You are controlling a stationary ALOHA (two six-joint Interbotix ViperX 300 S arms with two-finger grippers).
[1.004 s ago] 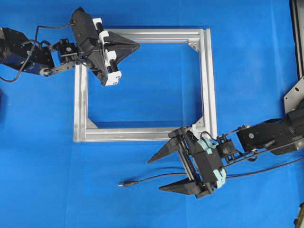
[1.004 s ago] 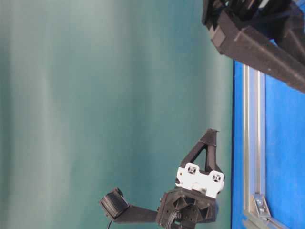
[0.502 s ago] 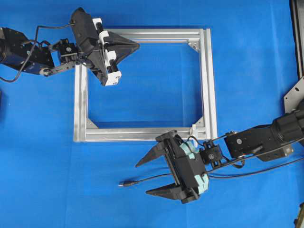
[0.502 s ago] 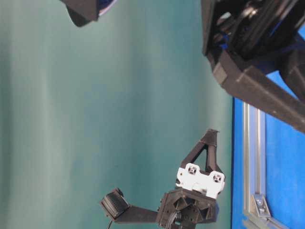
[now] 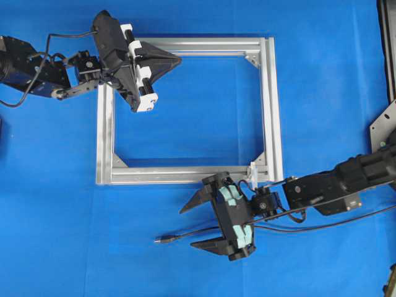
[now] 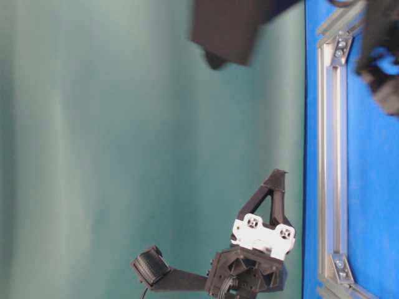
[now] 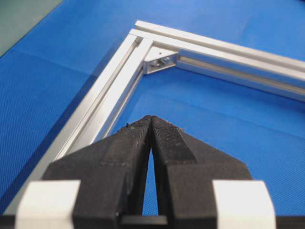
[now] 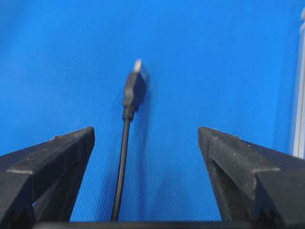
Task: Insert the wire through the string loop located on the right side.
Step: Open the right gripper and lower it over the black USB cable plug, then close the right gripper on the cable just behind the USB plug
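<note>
- The thin black wire [image 5: 185, 235] with a silvery plug tip lies on the blue mat [image 5: 62, 216], near its front edge.
- The right gripper [image 5: 193, 226] straddles it, jaws wide, holding nothing.
- The tiny white string loop [image 5: 253, 172] sits at the silver aluminium frame's [image 5: 105, 136] front right corner.
- The left gripper [image 5: 179, 60] hovers closed and empty.

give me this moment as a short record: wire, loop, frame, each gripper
wire: flat on the blue cloth, plug tip ahead of the right gripper, not gripped
string loop: white, at the frame's lower right corner
frame: aluminium rectangle, lying flat
right gripper: open, jaws either side of the wire
left gripper: shut, empty, over the frame's top bar
</note>
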